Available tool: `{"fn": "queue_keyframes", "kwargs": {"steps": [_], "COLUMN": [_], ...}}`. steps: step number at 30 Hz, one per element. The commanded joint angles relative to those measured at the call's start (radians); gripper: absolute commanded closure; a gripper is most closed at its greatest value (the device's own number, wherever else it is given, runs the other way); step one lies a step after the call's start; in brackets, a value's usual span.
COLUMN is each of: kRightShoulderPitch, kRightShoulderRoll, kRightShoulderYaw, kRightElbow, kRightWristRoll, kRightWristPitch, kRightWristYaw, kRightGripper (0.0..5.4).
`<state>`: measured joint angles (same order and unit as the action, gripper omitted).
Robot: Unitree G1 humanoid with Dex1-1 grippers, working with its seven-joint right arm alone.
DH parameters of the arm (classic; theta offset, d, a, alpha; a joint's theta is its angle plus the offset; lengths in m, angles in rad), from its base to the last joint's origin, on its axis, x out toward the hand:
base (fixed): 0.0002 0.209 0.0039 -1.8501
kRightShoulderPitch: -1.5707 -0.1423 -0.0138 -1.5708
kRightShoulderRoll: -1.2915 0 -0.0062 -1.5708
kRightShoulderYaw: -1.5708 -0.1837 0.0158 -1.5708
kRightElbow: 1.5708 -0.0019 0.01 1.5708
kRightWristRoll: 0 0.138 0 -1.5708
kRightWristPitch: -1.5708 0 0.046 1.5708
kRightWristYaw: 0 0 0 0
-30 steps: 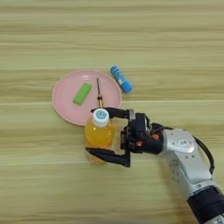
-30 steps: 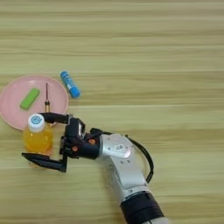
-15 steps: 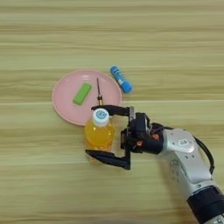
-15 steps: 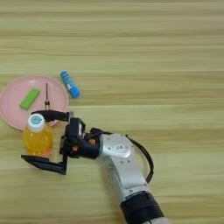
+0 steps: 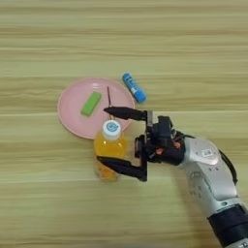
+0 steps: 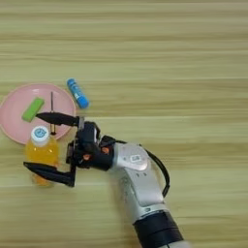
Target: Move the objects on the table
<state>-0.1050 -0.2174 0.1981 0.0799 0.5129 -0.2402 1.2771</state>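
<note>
Both eyes of the head camera looked steeply down on the wooden table (image 5: 193,43), which filled each picture at close range. They shared the pink plate (image 5: 72,104), though the right eye view sat further right, putting the plate (image 6: 9,116) at its left edge.

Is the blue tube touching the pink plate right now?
Apart. In the left eye view, a strip of bare wood separates the blue tube from the pink plate; the right eye view shows the same gap.

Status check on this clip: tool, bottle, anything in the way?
Right tool open, fingers either side of orange bottle. Bottle upright beside pink plate. Plate edge close behind; blue tube clear.
</note>
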Motion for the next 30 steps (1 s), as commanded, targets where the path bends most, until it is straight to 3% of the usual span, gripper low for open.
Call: {"fn": "queue_keyframes", "kwargs": {"steps": [1,10,17,26,30], "kRightShoulderPitch": [-0.039,-0.038,-0.038,-0.049,-0.052], "kRightShoulderRoll": [-0.003,-0.008,-0.014,-0.009,-0.009], "kRightShoulderYaw": [-0.033,-0.049,-0.028,-0.029,-0.024], "kRightElbow": [-0.081,-0.11,-0.056,0.001,0.021], "kRightWristRoll": [0.046,0.065,-0.031,-0.081,-0.109], "kRightWristPitch": [0.034,0.062,0.001,-0.047,-0.069], "kRightWristYaw": [-0.026,-0.025,-0.018,-0.022,-0.026], "kRightGripper": [0.04,0.04,0.04,0.04,0.61]}}
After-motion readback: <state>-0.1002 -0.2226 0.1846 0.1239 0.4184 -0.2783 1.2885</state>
